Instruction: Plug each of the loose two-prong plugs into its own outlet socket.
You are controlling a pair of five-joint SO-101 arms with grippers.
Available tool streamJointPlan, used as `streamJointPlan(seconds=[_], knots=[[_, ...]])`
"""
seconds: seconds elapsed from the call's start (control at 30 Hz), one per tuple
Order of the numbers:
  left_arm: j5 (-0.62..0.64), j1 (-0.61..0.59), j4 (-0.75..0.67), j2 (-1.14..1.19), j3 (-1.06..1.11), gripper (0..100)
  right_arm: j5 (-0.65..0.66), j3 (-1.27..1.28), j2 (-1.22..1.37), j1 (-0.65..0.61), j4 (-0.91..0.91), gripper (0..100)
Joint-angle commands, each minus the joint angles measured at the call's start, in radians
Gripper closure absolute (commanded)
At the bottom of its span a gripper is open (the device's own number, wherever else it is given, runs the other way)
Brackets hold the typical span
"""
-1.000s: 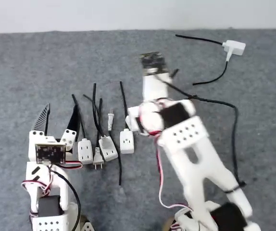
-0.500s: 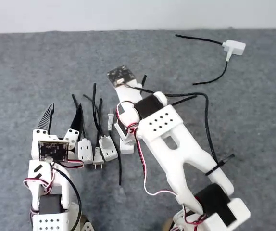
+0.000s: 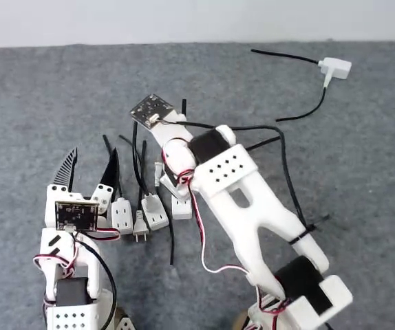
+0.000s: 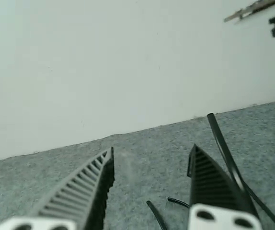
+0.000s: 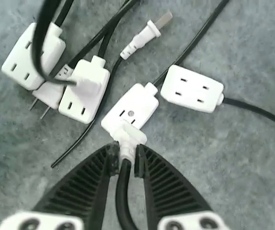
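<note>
My right gripper [image 5: 124,151] is shut on a white plug [image 5: 126,136] with a black cord. The plug's front is above the end of a white socket [image 5: 131,106]; its prongs are hidden. More white sockets lie close around it [image 5: 191,88] [image 5: 82,88] [image 5: 31,55]. One loose two-prong plug [image 5: 144,33] lies beyond them, another [image 5: 45,97] beside the middle sockets. In the high view the right arm [image 3: 215,165] covers that spot, beside the sockets [image 3: 120,214] [image 3: 154,211] and a loose plug [image 3: 140,227]. My left gripper [image 3: 91,157] [image 4: 152,152] stands open and empty, left of the sockets.
A white socket with a plug [image 3: 335,67] already in it lies far off at the back right of the grey carpet [image 3: 363,172]. Several black cords [image 3: 137,155] run back from the sockets. A pale wall [image 4: 128,62] stands beyond the carpet's far edge.
The right arm has swung left and lowered, carrying the plug and its cord over to the row of sockets. The left arm has barely moved.
</note>
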Motion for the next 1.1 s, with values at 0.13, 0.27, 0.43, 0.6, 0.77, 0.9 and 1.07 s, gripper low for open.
streamJointPlan(seconds=[0.13, 0.27, 0.43, 0.6, 0.77, 0.9, 1.07], knots=[[0.003, -0.005, -0.034, 0.006, -0.005, 76, 0.012, -0.040, 0.085, -0.007, -0.070, 99.1], [0.003, -0.005, -0.034, 0.006, -0.005, 76, 0.009, -0.040, 0.097, -0.007, -0.073, 99.1], [0.003, -0.005, -0.034, 0.006, -0.005, 76, 0.008, -0.038, 0.104, -0.008, -0.076, 99.1], [0.003, -0.005, -0.034, 0.006, -0.005, 76, 0.006, -0.034, 0.105, -0.008, -0.074, 99.1], [0.003, -0.005, -0.034, 0.006, -0.005, 76, 0.006, -0.034, 0.105, -0.021, -0.070, 99.1], [0.003, -0.005, -0.034, 0.006, -0.005, 76, 0.005, -0.032, 0.105, -0.047, -0.068, 99.1], [0.003, -0.005, -0.034, 0.006, -0.005, 76, -0.017, -0.032, 0.105, -0.059, -0.076, 99.1]])
